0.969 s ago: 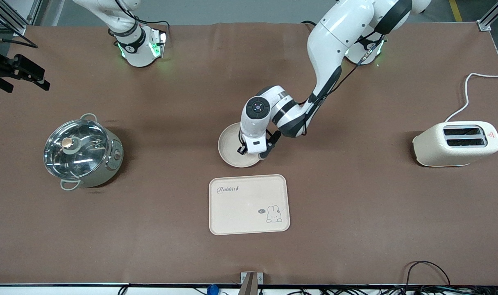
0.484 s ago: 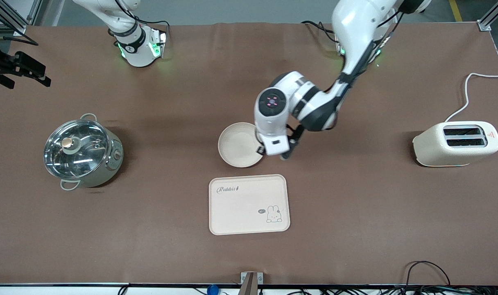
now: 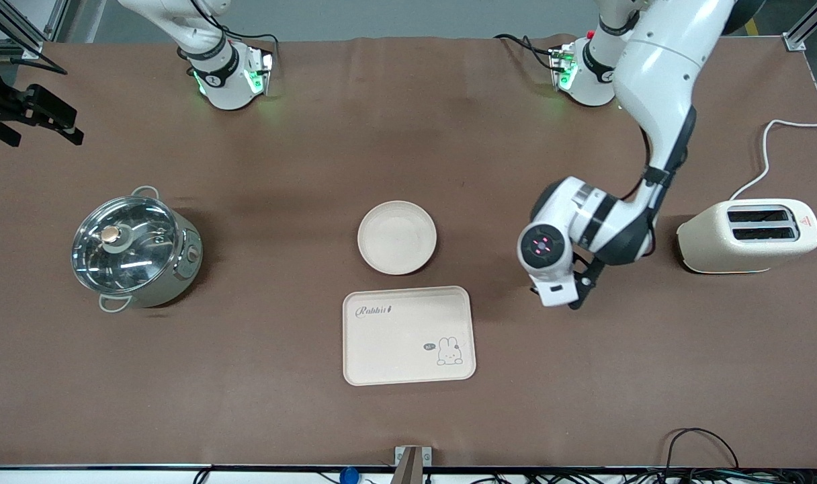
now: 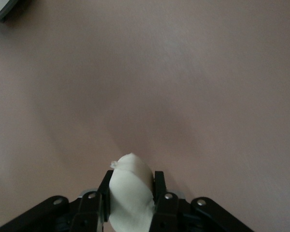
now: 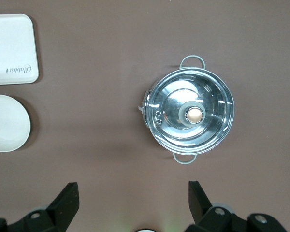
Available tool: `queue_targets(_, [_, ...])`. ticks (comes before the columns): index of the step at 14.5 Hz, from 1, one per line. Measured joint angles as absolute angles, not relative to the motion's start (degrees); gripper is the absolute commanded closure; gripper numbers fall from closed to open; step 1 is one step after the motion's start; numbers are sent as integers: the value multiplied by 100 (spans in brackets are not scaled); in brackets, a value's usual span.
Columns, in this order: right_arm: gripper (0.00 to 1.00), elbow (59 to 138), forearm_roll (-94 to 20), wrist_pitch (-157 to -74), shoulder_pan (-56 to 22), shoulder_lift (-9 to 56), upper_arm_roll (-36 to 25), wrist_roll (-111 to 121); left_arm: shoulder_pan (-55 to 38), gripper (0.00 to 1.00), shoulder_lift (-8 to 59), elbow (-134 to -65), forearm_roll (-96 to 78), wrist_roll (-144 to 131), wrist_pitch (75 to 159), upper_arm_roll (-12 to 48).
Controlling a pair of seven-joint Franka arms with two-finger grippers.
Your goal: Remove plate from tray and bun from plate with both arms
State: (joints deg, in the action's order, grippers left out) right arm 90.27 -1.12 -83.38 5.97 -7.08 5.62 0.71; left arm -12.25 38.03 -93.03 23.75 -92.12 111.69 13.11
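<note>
plate (image 3: 396,237) beside tray (image 3: 408,335) — farther from camera

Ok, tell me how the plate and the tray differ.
Shape: the plate is round, the tray rectangular with rounded corners. Size: the plate is smaller than the tray. Markings: the plate is plain, while the tray carries a "Rabbit" word and a small rabbit drawing. Place: the tray lies nearer the front camera than the plate, with a gap between them. Both are cream-beige, flat on the table and hold nothing.

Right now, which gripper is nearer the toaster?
Left. The left gripper, shut on a white lump, hangs over bare table beside the toaster; the right gripper, open, waits above the pot.
</note>
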Motion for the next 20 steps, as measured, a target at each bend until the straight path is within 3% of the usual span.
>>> queue_targets(2, [0,8994,-107,-8338,597,-699,535,62,-938,53,3912,-9345,2402,-9055,11360,1314])
queue_targets(3, [0,8990,-107,-8338,598,-686,515,62,-828,45,3961,-9359,2403,-8975,11475,1314])
queue_targets(4, [0,8990,-106,-8338,599,-662,499,62,-733,28,4011,-9386,2404,-8920,11631,1315])
queue_targets(5, [0,8990,-106,-8338,599,-631,489,62,-645,3,4063,-9431,2406,-8872,11832,1315])
queue_targets(12, [0,8987,-105,-8331,668,-563,456,61,-472,0,4008,-9494,2407,-8730,12356,1417])
queue_targets(20, [0,8974,-105,-8292,716,-562,452,61,-411,0,2287,-9245,1850,-5961,11370,1594])
